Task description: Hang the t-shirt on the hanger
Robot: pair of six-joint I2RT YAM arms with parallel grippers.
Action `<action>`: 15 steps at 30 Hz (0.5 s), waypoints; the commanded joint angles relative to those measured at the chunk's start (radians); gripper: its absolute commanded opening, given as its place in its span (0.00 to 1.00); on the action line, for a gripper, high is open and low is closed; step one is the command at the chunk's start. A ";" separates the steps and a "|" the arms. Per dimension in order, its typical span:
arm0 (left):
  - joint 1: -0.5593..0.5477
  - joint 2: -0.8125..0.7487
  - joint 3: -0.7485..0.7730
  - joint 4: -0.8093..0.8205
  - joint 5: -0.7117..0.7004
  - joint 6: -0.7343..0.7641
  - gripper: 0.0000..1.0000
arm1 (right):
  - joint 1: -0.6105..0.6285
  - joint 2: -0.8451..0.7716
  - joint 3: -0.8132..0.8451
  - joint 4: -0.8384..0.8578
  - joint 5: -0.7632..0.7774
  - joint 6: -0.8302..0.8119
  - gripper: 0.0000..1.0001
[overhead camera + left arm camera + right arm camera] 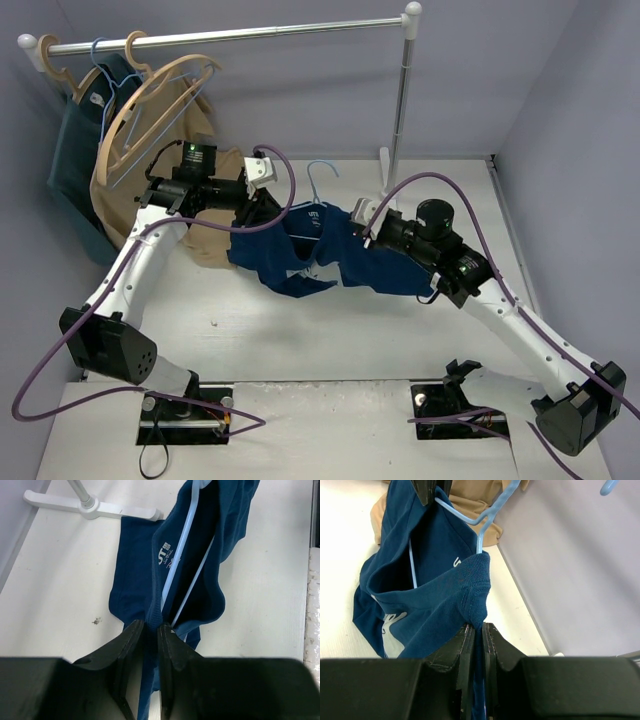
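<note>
While left fingers and right fingers pinch the t-shirt, the hanger lies inside it.

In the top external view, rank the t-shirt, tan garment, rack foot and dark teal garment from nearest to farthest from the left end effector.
1. t-shirt: clamped in the left end effector, trailing to its right.
2. tan garment: right beside it, on its left.
3. rack foot: off to the right, toward the back wall.
4. dark teal garment: hanging in the far left corner.
</note>
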 commanded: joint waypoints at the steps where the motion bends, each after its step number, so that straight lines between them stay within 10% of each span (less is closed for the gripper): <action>1: 0.009 -0.016 0.012 0.022 0.091 0.039 0.15 | 0.000 0.002 0.071 0.103 -0.027 -0.002 0.00; 15: 0.003 -0.055 -0.022 -0.001 0.091 0.030 0.22 | 0.000 0.013 0.087 0.110 -0.046 0.012 0.00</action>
